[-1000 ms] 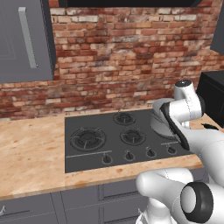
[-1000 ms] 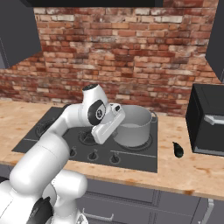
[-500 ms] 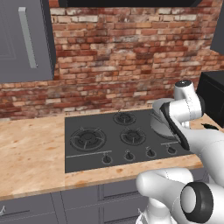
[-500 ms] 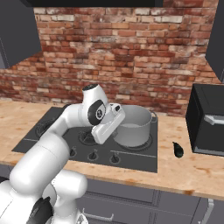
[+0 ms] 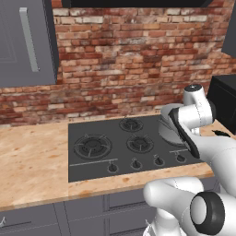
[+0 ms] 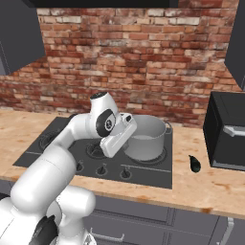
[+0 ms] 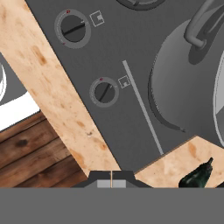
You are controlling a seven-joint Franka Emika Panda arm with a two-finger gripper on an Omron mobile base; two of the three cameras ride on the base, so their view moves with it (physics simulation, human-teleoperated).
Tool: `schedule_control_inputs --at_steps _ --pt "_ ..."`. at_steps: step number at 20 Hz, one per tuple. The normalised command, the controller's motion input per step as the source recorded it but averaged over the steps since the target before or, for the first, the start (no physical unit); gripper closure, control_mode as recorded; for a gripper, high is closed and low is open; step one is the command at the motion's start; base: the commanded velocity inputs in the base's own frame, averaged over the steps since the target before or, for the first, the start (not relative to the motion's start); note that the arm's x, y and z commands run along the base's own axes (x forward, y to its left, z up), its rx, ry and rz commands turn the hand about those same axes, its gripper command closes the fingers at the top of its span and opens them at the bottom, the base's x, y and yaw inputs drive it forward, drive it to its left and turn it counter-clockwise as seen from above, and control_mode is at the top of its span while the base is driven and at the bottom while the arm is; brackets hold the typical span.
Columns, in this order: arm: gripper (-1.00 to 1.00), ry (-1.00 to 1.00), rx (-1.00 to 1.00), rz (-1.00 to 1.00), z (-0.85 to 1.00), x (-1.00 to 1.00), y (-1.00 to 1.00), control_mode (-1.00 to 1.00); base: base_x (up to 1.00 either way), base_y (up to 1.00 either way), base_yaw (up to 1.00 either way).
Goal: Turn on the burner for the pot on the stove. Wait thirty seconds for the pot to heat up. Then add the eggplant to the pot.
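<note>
The wooden desk comes first, with grey cupboard doors under its front edge. The white arm goes up from the bottom and bends over the stove.

The tool hangs above the front right part of the stove, over the row of black knobs. From the left side, the tool is in front of the pot. In the hand view, two knobs sit below the tool on the dark stove. The tool's tips are together, at the bottom of that view.

The pot stands on the right burner. It is just behind the tool and a bit to its right. It is grey and round with straight sides. In the hand view, the pot is at the right, with a curved handle at the top right.

The eggplant lies on the desk, just off the right edge of the stove. It is to the right of the tool and the pot, and apart from both. In the hand view, the eggplant is at the bottom right on the wood.

A black box stands on the desk beside the eggplant, a bit farther back. Behind it all is a red brick wall. Dark cupboards hang high up on it.
</note>
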Motion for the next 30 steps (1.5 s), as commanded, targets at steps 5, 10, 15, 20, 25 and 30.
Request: schedule_control_inputs --at_steps 5,10,15,20,25,30 --pt "1.0 0.0 0.0 0.0 0.0 0.0 0.0 -1.0 0.0 0.0 0.0" --pt "1.0 0.0 0.0 0.0 0.0 0.0 0.0 -1.0 0.0 0.0 0.0" --pt "1.0 0.0 0.0 0.0 0.0 0.0 0.0 -1.0 0.0 0.0 0.0" --pt "1.0 0.0 0.0 0.0 0.0 0.0 0.0 -1.0 0.0 0.0 0.0" --pt "1.0 0.0 0.0 0.0 0.0 0.0 0.0 -1.0 0.0 0.0 0.0" --pt "1.0 0.0 0.0 0.0 0.0 0.0 0.0 -1.0 0.0 0.0 0.0"
